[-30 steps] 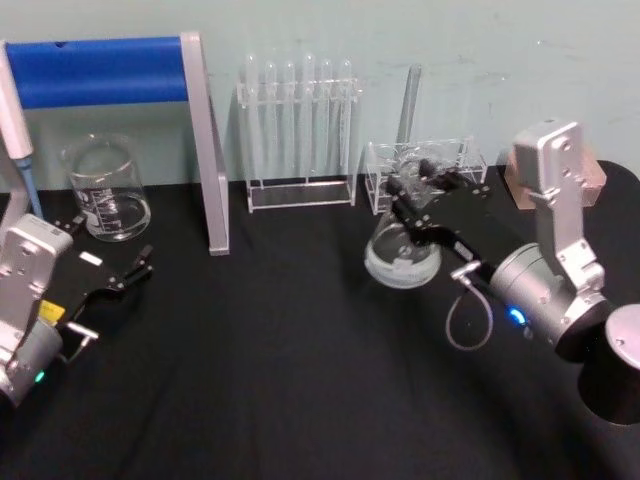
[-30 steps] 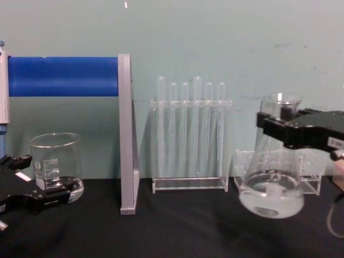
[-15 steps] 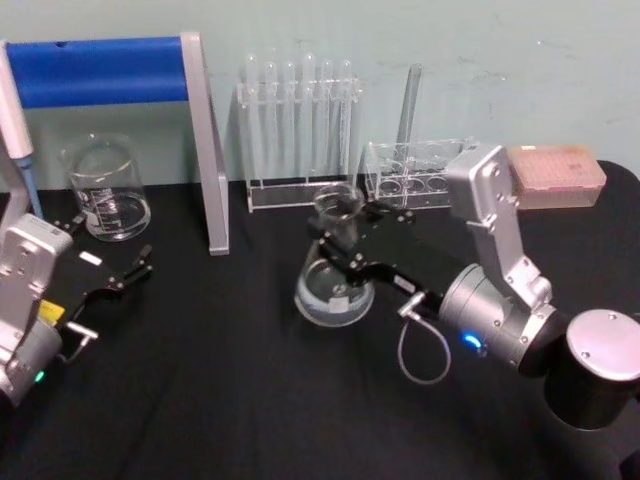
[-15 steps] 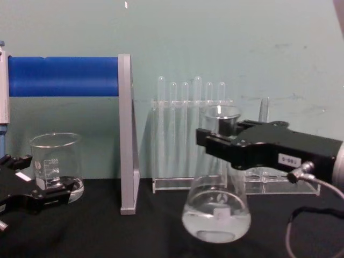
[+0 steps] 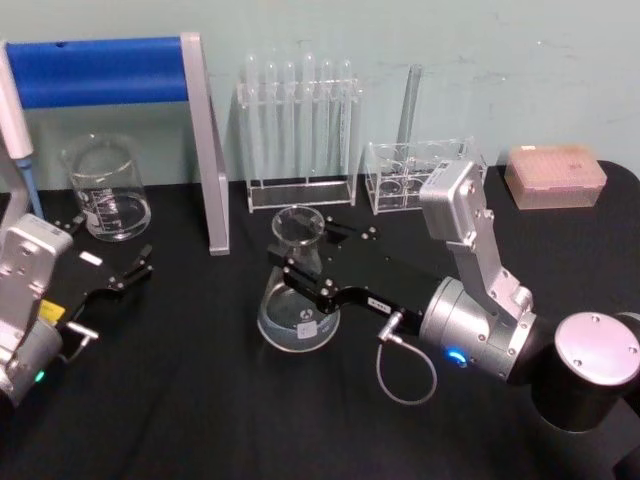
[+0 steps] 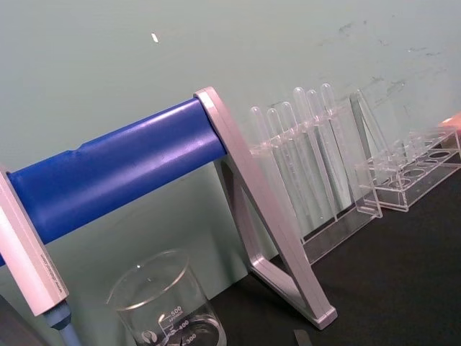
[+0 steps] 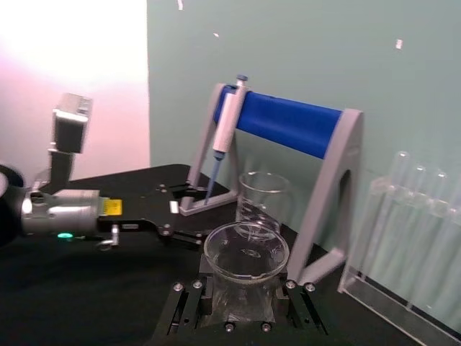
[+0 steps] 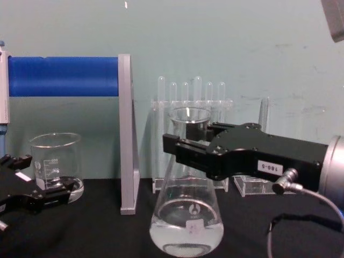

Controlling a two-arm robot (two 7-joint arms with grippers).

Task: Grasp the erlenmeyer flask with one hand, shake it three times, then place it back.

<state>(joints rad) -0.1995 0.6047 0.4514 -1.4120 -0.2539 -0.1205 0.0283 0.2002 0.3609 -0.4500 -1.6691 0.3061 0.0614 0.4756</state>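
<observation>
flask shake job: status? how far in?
Grasp done: the right end effector is shut on the erlenmeyer flask neck. In hand: the flask has swung leftward in the last second, so shaking looks under way; count unknown. Left: set it down and release. The left end effector sits parked, open, by the beaker.

Erlenmeyer flask (image 5: 296,318) before test-tube rack (image 5: 298,135)

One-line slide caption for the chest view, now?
Right arm's black boxy gripper clamps the clear glass conical flask by its neck; left gripper parked open, lower left.
</observation>
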